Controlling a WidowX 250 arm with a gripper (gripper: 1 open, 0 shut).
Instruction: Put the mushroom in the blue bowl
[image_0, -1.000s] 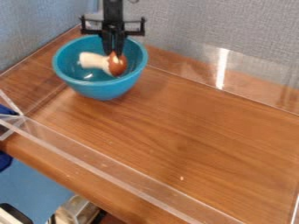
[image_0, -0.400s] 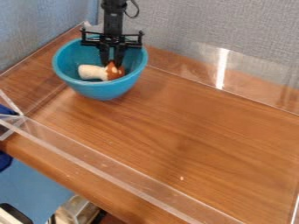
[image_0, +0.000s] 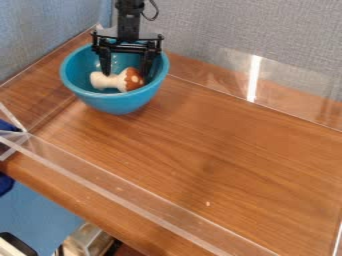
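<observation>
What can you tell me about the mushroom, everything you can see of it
The mushroom is a small toy with a rounded reddish-brown cap and a stubby cream-white stem, plastic by its look. It lies on its side inside the blue bowl, stem pointing to the picture's left, cap to the right. The open pincer hangs right above it; whether a finger touches the cap cannot be told.

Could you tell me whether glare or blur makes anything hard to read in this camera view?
Camera view: the whole frame is soft and low in detail; pale reflections streak the clear wall; the mushroom in the blue bowl is small but readable, under the open gripper.
</observation>
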